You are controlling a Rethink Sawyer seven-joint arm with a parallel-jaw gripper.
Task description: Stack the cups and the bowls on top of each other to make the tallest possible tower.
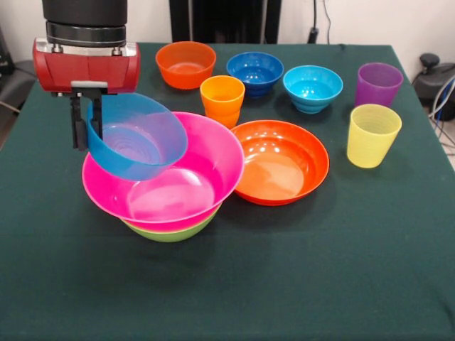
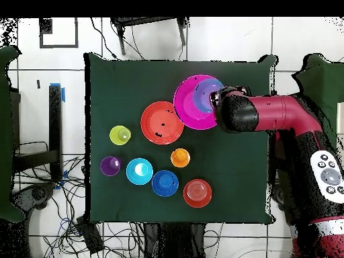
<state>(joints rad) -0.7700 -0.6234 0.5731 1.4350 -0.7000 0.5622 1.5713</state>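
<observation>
My gripper is shut on the rim of a small blue bowl and holds it tilted just above the big pink bowl. The pink bowl sits nested in the lime green bowl; together they form the tower base. In the overhead view the blue bowl lies over the pink bowl beside the gripper. The shallow orange bowl lies right of the pile. An orange cup, a yellow cup and a purple cup stand upright.
At the back stand a small orange bowl, a dark blue bowl and a cyan bowl. The green cloth-covered table fills the view. The red arm reaches in from the right in the overhead view.
</observation>
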